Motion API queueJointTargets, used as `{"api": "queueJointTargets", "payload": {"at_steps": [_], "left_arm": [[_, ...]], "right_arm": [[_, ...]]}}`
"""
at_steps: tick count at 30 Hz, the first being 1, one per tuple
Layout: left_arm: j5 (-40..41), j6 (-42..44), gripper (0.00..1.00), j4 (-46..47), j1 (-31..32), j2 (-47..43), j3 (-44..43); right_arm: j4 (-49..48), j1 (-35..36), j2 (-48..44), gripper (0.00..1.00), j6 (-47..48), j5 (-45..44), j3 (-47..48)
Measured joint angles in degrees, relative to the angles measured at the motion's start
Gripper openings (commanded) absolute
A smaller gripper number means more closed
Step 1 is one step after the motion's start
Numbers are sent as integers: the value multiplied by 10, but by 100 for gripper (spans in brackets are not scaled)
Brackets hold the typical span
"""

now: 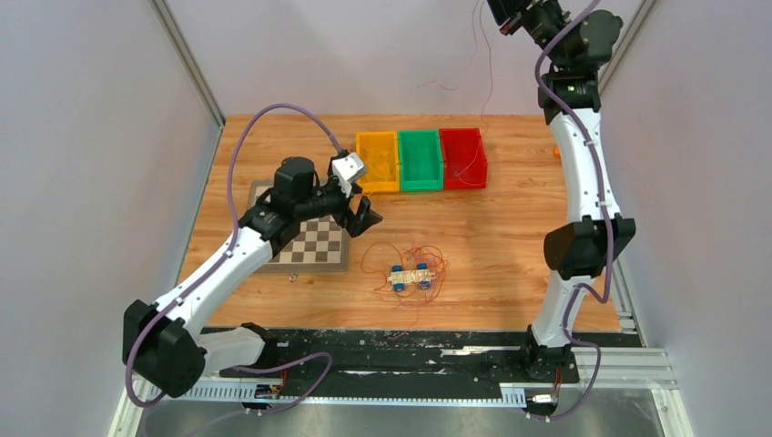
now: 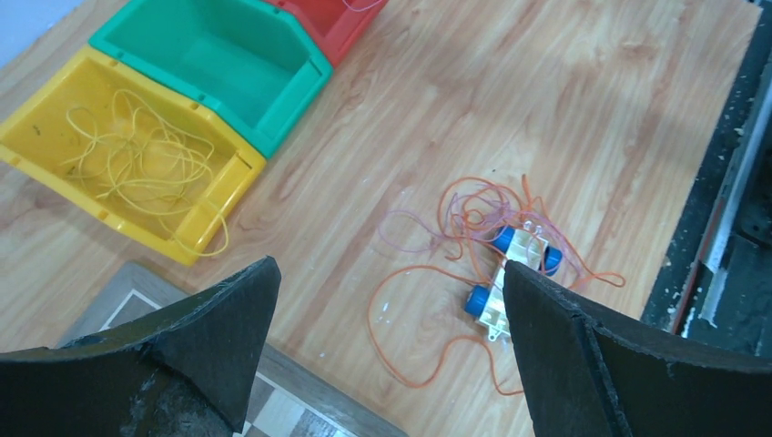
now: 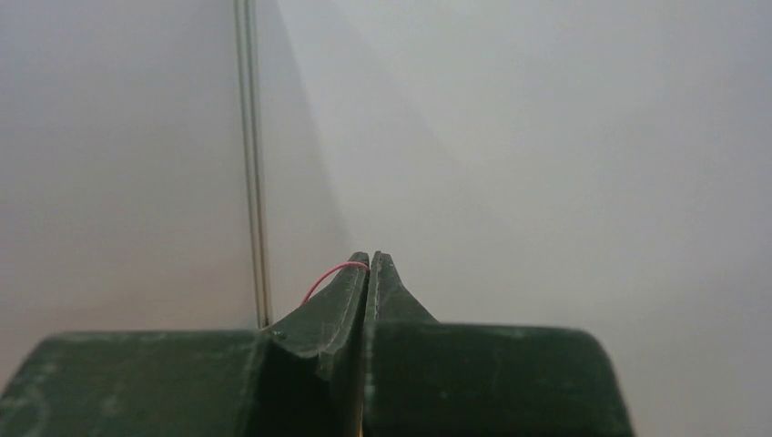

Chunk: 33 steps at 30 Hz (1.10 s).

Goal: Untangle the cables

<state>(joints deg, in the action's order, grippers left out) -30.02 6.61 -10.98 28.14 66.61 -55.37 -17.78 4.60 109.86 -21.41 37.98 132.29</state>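
A tangle of thin orange cables (image 1: 411,264) lies on the wooden table around a small clear block with blue wheels (image 1: 410,276). The left wrist view shows the same orange loops (image 2: 460,214) and the block (image 2: 510,269). My left gripper (image 2: 387,309) hovers open above the table just left of the tangle, holding nothing. A yellow cable (image 2: 137,159) lies coiled in the yellow bin (image 2: 214,205). My right gripper (image 3: 370,262) is raised high by the back wall, shut on a thin red cable (image 3: 323,278). That red cable (image 1: 491,73) hangs down towards the red bin (image 1: 462,179).
A green bin (image 1: 421,182) stands between the yellow bin and the red bin at the back. A checkerboard (image 1: 309,244) lies under my left arm. White walls close in the back and sides, and a black rail runs along the near edge.
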Motion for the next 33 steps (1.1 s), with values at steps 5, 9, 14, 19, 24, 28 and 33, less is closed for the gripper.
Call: {"api": "queueJointTargets", "payload": {"at_steps": [5,9,14,19,24,28,33], "left_arm": [[22,2,100,8,-7,55,-24],[33,-3,100,11,-20,89,-39],[51,-7,100,11,-31,111,-55],[64,-11,100,10,-42,118,-62],[70,-16,100,9,-47,124,-62],[74,-19,100,5,-47,132,-63],[83,-20,100,-2,-47,141,-66]], "right_arm": [[21,-26,50,0,34,12,-50],[43,-41,79,0,60,42,-91],[86,-52,99,0,107,85,-145],[120,-58,100,0,142,117,-218],[150,-62,118,0,168,124,-236],[165,-62,151,0,196,118,-225],[196,-50,202,0,244,71,-205]]}}
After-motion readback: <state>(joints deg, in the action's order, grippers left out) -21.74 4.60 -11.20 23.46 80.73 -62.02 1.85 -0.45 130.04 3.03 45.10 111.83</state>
